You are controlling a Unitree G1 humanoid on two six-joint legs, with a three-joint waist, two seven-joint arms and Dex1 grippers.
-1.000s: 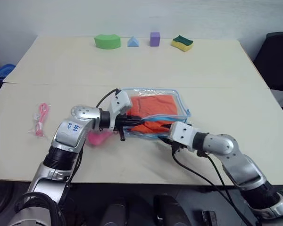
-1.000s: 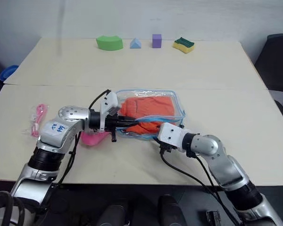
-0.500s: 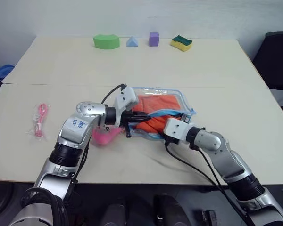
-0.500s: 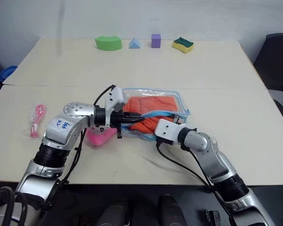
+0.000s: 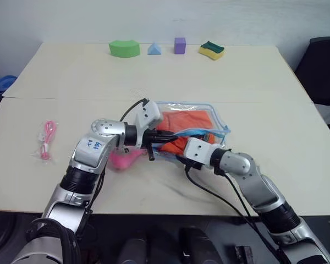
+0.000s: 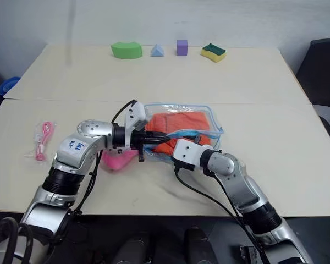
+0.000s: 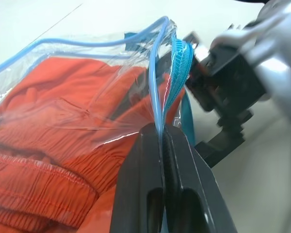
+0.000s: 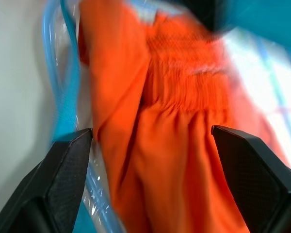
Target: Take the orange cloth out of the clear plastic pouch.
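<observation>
L gripper: two black fingers pressed together, pinching the blue zipper-trim edge + clear film of the flat see-through plastic pouch. In L wrist view the trim runs straight down into the gap between the pads; that edge is lifted off the rest of the pouch. R gripper: fingers spread wide, one on each side of the bright orange wrinkled cloth, aimed into the pouch mouth. Can't tell if the pads touch the fabric; nothing gripped.

Orange cloth is inside the pouch, bunched toward the open near side, gathered hem seen in both wrist views. Pouch lies about mid-table, just short of the seam between the two beige tabletops, a bit right of centre, near edge raised where L gripper holds it. Pink plush charm lies on the table just left of the pouch, under the L forearm.

Far edge of table, L to R: green curved foam block, light blue triangular block, purple cube, yellow-green sponge, all well apart from the pouch. Small pink packet near the left edge, well apart from both arms. Blue round item off the table's left side, partly cut off.
</observation>
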